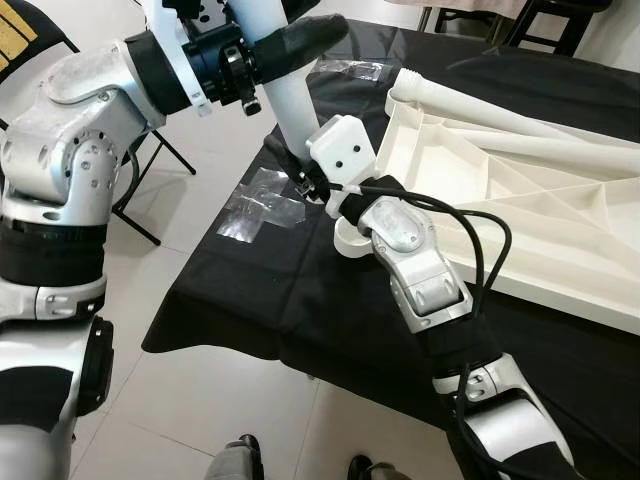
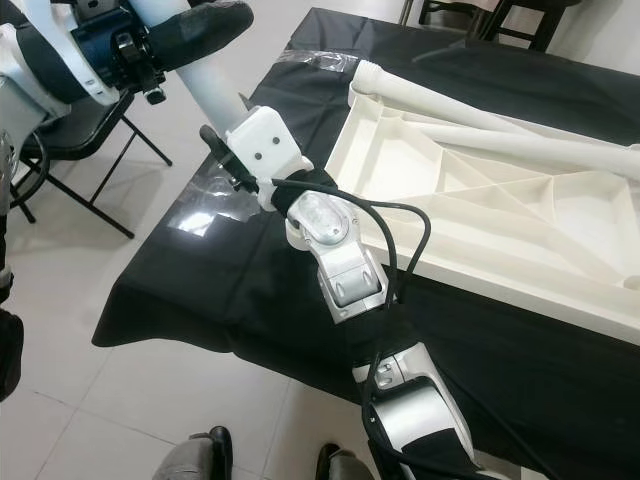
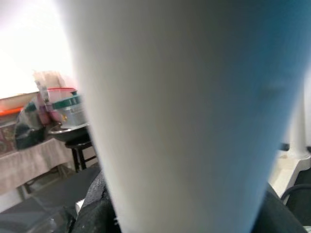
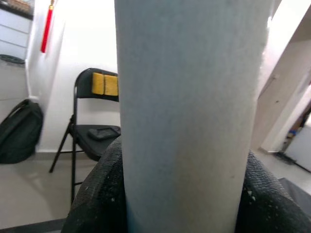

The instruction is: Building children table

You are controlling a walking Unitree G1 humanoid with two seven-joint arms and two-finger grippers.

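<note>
While upright, table leg (image 1: 285, 95) between both grippers.

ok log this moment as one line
step: leg fitting | left gripper: shut on white table leg, upper part | right gripper: shut on leg, lower end | tabletop: upside down on black cloth

No legible text, label, brand, number or sign appears in any view. The yellow patches on the folding chair (image 4: 99, 114) backrest carry no readable characters. The containers (image 3: 68, 109) on the far table show coloured bands, too blurred to read. The white tabletop (image 1: 520, 190) is unmarked.
</note>
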